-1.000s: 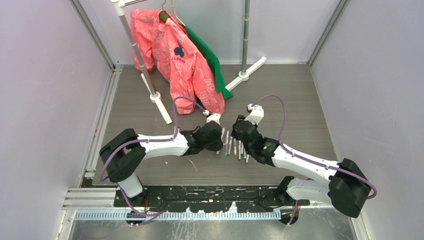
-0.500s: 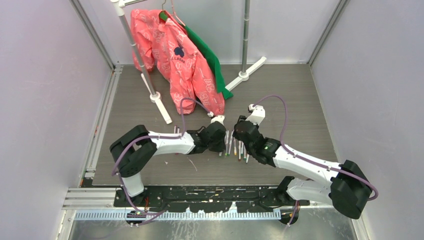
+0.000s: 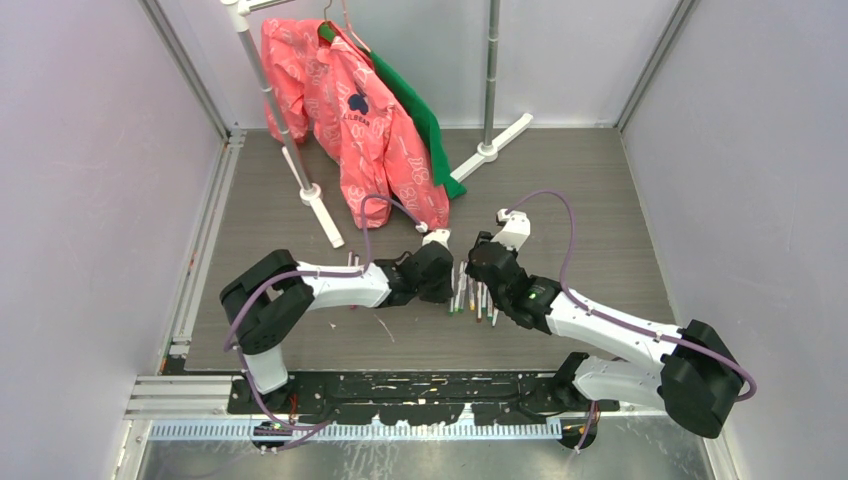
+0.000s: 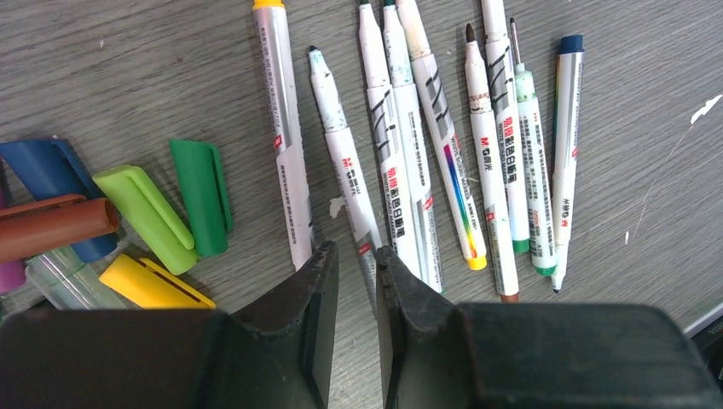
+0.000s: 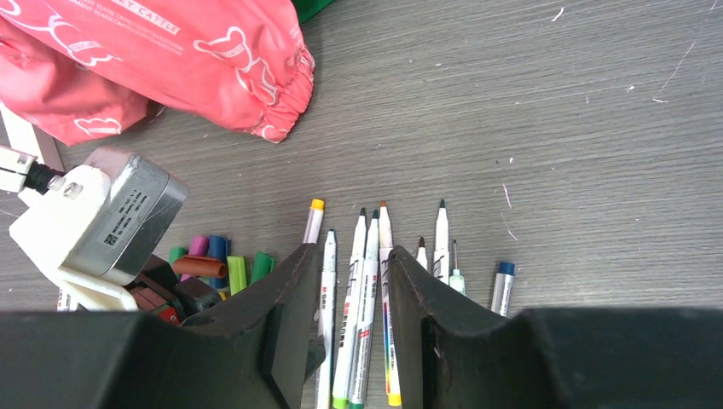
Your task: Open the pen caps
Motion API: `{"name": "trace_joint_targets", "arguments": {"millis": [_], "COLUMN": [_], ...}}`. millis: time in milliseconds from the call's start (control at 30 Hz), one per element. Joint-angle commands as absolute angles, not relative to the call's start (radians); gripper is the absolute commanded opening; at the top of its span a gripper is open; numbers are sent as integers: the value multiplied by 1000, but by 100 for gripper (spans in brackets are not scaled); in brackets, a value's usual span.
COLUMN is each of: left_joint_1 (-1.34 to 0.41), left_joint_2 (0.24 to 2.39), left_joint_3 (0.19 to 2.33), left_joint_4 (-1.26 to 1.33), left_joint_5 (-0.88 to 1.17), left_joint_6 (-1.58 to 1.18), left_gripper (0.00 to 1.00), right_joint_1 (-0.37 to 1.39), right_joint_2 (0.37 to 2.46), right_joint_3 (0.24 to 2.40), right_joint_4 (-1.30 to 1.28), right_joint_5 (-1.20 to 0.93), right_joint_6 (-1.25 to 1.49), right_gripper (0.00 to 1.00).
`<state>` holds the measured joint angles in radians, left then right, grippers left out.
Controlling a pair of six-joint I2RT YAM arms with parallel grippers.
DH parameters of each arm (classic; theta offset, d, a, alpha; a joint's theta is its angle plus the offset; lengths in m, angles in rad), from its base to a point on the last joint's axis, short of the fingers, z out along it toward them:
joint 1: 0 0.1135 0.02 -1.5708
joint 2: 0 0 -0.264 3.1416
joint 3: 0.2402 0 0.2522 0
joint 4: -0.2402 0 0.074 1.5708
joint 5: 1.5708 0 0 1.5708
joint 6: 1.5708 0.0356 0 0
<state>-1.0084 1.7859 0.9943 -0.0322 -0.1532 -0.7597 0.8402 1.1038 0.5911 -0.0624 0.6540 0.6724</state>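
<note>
Nearer pens [image 4: 477,170] than before: left fingers [image 4: 315,307], slightly parted; right fingers [image 5: 290,324] spread, empty. Caps [image 4: 571,43] likely light, stiff, slick; pinch mid-length.

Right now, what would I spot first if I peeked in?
The big pink jacket hanging at the back jumps out. In the middle of the grey table lies a row of white pens, with bright loose caps piled beside them.
</note>
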Motion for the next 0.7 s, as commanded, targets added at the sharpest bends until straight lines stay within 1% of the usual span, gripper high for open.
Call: {"name": "trace_joint_targets", "arguments": {"millis": [0, 133, 333, 400, 500, 667], "left_joint_1": [-1021, -1029, -1026, -1014, -963, -832], "left_joint_2": [1744, 1654, 1468, 1427, 1369, 1303], "left_joint_3": [1026, 1000, 919, 887, 810, 701], "left_joint_4": [2, -62, -219, -270, -308, -265], "left_joint_5": [-171, -274, -543, -600, -627, -549], "left_joint_6": [-769, -755, -751, -765, -794, -772], "left_gripper": [24, 24, 25, 26, 27, 28], "right_joint_1": [836, 836, 836, 836, 836, 836], "right_joint_2": [1078, 1068, 1085, 1092, 1097, 1103], "right_joint_3": [586, 583, 583, 587, 586, 584], "right_joint_4": [-40, -38, -17, -12, -6, 28], "right_joint_5": [681, 682, 661, 653, 643, 623], "right_joint_6": [684, 683, 686, 687, 689, 691], "right_gripper": [42, 42, 43, 44, 45, 46]}}
